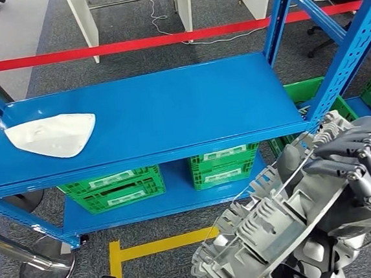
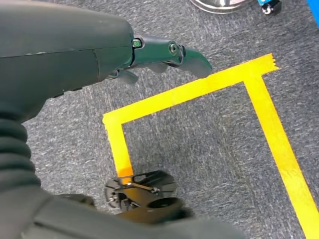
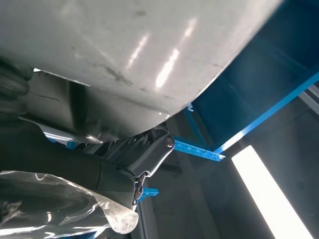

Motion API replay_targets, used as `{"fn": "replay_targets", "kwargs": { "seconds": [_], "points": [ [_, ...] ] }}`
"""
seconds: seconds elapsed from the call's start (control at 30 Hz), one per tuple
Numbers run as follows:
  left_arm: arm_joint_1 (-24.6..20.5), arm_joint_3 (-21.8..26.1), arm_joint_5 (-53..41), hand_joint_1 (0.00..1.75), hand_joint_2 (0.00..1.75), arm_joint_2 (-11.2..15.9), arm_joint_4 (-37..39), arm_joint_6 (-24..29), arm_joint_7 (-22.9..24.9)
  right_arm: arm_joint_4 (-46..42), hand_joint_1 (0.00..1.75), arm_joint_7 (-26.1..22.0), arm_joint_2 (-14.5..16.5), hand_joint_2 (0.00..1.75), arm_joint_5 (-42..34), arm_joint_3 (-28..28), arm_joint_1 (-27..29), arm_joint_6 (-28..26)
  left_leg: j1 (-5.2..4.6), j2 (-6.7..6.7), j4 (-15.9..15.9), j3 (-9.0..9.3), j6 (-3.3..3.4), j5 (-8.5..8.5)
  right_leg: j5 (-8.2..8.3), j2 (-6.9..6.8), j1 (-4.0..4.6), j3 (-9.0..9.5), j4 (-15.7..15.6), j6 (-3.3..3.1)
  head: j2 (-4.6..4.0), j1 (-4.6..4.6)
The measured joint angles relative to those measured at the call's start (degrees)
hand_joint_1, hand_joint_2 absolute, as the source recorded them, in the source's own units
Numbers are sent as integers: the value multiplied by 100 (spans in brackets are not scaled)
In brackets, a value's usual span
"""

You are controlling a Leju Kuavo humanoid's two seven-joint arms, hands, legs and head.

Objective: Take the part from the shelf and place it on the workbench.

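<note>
A grey ribbed part is gripped by the right hand before the blue shelf; nothing is held by the left hand, fingers outstretched.

You see a glossy blue metal shelf, a white curved plastic panel at its left, bright green slotted crates below, a red barrier tape beyond, and yellow floor tape on speckled grey carpet.

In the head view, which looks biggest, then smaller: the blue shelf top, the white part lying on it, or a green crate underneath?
1. Blue shelf top, by far the largest.
2. White part.
3. Green crate: about as wide as the white part, but half hidden under the shelf, so these two are too close to rank.
</note>
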Motion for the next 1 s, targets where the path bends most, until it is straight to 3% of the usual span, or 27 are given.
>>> {"fn": "replay_targets", "kwargs": {
  "seconds": [0.03,0.07,0.17,0.23,0.33,0.4,0.47,0.5,0.53,0.57,0.63,0.7,0.8,0.87,0.9,1.0],
  "points": [
    [13,22,4,0,175,0,0,4,-13,-52,155,0,-9,175,-6,21,51,0,-1,0,64,-28,11,38,-3,6,7,5,1,-4,0,0],
    [20,43,3,0,175,0,0,9,-22,-106,155,0,-17,175,-20,44,97,0,-3,0,-98,47,34,182,-5,13,14,15,1,-5,0,0],
    [21,69,-21,0,175,4,0,18,-34,-249,155,2,-34,175,-75,110,172,0,-34,-2,-1179,558,146,688,-20,26,41,48,1,3,0,4],
    [20,72,-27,0,175,8,0,18,-41,-303,162,5,-44,175,-83,129,200,0,-59,-1,-1487,697,184,719,-21,23,50,41,-7,43,0,5],
    [34,78,-28,0,175,8,0,23,-46,-348,175,20,-56,175,-82,131,241,0,-34,2,-1594,727,228,754,-50,13,48,16,0,136,0,10],
    [30,84,-41,0,175,4,0,27,-46,-365,175,31,-72,175,-80,128,256,0,0,7,-1666,758,276,799,-273,13,44,-145,333,185,0,35],
    [32,88,-61,0,175,-4,0,28,-48,-368,175,40,-90,175,-76,128,274,0,-5,14,-1669,755,294,805,-613,12,31,-481,1047,229,0,54],
    [38,92,-67,0,175,-7,0,29,-53,-368,175,43,-97,175,-74,128,288,0,-6,17,-1667,754,295,804,-704,10,23,-627,1345,249,0,55],
    [42,96,-71,0,175,-8,0,31,-61,-368,175,44,-103,175,-74,129,301,0,-6,20,-1665,754,295,802,-696,9,17,-693,1474,267,0,54],
    [44,100,-71,0,175,-9,0,33,-73,-368,175,44,-108,175,-77,129,311,0,-4,20,-1659,755,291,799,-571,7,9,-643,1362,278,0,55],
    [45,107,-71,0,175,-13,0,37,-105,-369,175,44,-113,175,-90,131,319,0,4,10,-1626,756,259,778,-201,0,-11,-282,635,288,0,55],
    [44,122,-67,0,175,-11,0,53,-124,-374,175,44,-116,175,-109,132,328,1,-14,0,-1567,732,198,748,-32,8,-10,26,57,254,0,54],
    [46,182,-57,0,175,-8,0,74,-90,-385,175,45,-120,175,-158,133,354,1,-18,1,-1553,711,117,754,-27,35,11,72,-31,153,0,46],
    [48,205,-72,0,175,-8,0,77,-35,-386,175,46,-120,175,-183,138,359,2,-4,4,-1430,668,61,648,-8,28,-5,77,-45,85,0,38],
    [49,210,-80,0,175,-8,0,77,-13,-386,175,46,-120,175,-184,141,362,2,2,4,-1221,582,33,509,-2,19,-17,81,-53,52,0,31],
    [70,216,-85,0,175,-7,0,73,12,-386,175,51,-120,175,-179,148,380,2,17,5,-167,130,-20,9,-6,4,-16,78,-52,8,0,24]
  ]
}}
